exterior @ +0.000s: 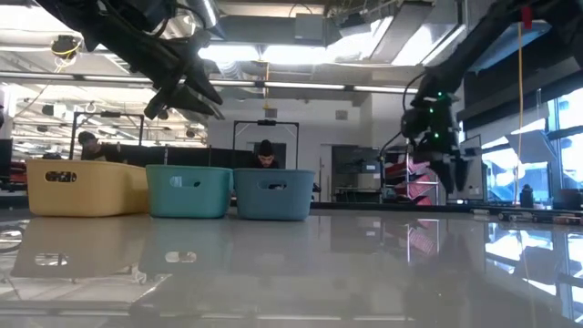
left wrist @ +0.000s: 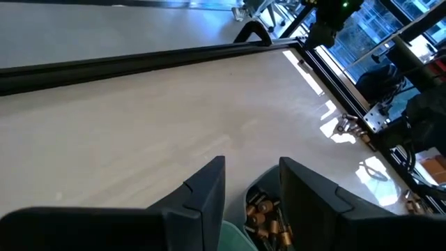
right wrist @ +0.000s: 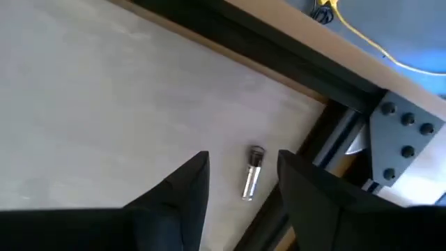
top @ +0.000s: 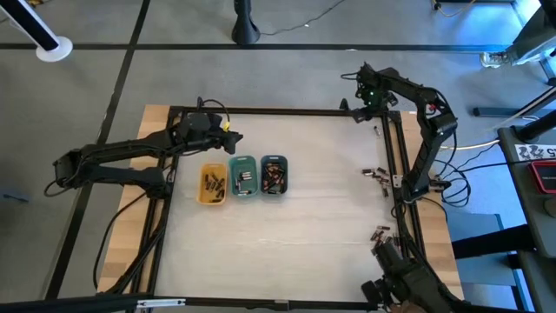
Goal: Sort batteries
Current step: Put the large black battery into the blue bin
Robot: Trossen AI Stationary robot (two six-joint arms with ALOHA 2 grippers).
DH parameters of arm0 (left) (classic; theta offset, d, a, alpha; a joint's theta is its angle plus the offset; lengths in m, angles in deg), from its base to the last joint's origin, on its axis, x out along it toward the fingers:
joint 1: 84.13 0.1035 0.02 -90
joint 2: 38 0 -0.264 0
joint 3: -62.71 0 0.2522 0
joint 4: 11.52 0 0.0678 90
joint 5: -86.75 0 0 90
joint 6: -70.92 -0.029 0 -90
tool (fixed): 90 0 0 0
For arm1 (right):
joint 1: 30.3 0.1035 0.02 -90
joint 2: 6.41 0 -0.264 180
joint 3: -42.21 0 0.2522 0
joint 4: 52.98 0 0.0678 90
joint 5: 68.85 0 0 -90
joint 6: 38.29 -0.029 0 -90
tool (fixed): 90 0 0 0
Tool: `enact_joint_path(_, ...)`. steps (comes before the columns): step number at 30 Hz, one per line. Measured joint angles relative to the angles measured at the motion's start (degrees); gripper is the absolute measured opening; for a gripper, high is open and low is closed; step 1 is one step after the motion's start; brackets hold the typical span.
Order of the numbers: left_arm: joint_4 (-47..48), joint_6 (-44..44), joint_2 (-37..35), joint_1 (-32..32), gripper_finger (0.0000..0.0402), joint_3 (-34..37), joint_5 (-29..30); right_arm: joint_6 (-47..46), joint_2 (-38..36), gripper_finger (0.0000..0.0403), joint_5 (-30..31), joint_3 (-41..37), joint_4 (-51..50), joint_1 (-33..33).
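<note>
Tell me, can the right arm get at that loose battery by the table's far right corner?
Probably yes: the right gripper hangs over the battery with open fingers either side, and nothing lies between; only the table frame runs close beside it.

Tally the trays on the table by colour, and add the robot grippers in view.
Yellow tray: 1
Green tray: 1
Grey-blue tray: 1
Grippers: 2, the left gripper above the trays, the right gripper at the table's far right corner
Total: 5

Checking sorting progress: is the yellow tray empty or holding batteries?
Holding batteries: the high view shows several small dark cylinders inside the yellow tray.
</note>
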Motion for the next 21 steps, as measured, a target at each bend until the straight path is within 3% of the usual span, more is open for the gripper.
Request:
enact_joint_path(11, 0.04, -0.4, -0.02, 0.38, 0.0125, 0.0, -0.04, 0.91, 1.35, 0.017, 11.3, -0.02, -9.67, 5.78)
enact_joint_path(21, 0.0, -1.03, -0.02, 1.4, 0.0125, 0.0, -0.17, 1.74, 1.38, 0.017, 3.26, -4.38, -3.03, 2.32)
